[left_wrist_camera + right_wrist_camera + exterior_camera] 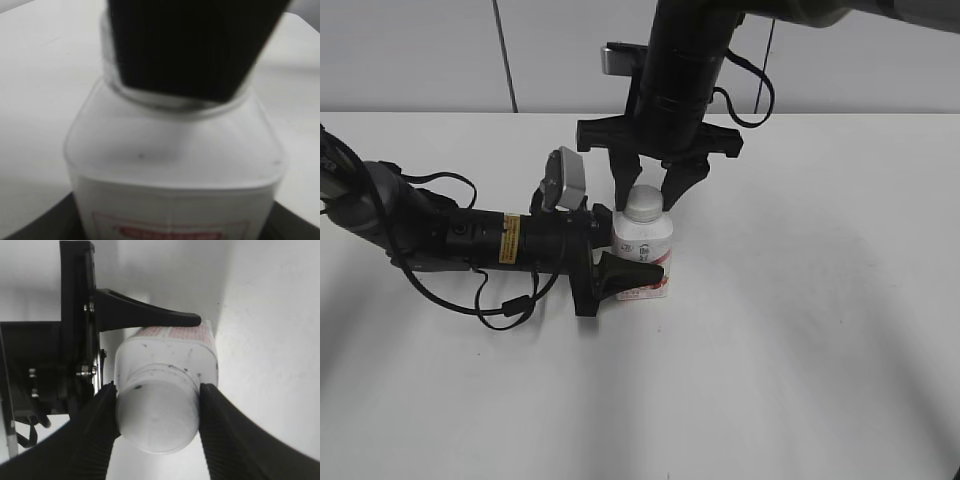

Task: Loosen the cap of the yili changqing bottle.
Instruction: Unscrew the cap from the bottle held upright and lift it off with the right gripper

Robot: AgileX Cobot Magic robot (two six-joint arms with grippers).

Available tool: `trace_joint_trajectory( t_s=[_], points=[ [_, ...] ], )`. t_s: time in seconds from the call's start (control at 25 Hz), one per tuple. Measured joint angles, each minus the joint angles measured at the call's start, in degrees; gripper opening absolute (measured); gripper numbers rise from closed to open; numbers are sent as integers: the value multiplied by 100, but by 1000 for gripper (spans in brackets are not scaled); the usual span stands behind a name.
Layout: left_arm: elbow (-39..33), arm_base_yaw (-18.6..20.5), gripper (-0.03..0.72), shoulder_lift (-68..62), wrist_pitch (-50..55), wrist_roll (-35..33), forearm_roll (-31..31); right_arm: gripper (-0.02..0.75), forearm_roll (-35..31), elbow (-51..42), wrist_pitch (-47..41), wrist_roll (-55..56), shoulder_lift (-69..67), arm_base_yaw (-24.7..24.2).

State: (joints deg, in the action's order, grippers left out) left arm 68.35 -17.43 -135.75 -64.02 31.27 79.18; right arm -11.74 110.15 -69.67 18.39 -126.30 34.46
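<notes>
From outside, the bottle [643, 252] stands upright on the white table [800, 330], its body clamped by the left claw [620, 262] while the right claw [645, 195] straddles the cap [643, 203] from above. The left wrist camera shows the bottle's shoulder close up, a dark finger [190, 45] hiding the cap. The right wrist camera shows both ribbed fingers [102, 415] pressed against the cap's sides.

Yili changqing bottle [644, 245] stands upright mid table [820, 350], cap [643, 203] on top. Left gripper [620, 255] comes in from the left around the body; right gripper [647, 192] from above, fingers either side of cap.
</notes>
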Motion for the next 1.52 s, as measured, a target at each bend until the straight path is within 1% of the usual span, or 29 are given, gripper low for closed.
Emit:
trace_joint_trajectory(
  t_s=[0.32,0.6,1.0,1.24,1.36,1.52],
  points=[
    [5,0,407,2,10,0,110,398,-29,0,-5,-2094,0,0],
    [9,6,391,6,10,-5,194,397,-64,0,-35,-4221,0,0],
    [9,6,379,8,10,-5,233,396,-82,0,-42,-6360,0,0],
    [16,6,376,8,15,-5,245,396,-93,0,-49,-7887,0,0],
    [16,6,376,8,4,-5,251,396,-93,0,-51,-8393,0,0],
    [18,10,376,8,-6,-5,265,396,-105,0,-62,-8565,0,0]
  ],
)
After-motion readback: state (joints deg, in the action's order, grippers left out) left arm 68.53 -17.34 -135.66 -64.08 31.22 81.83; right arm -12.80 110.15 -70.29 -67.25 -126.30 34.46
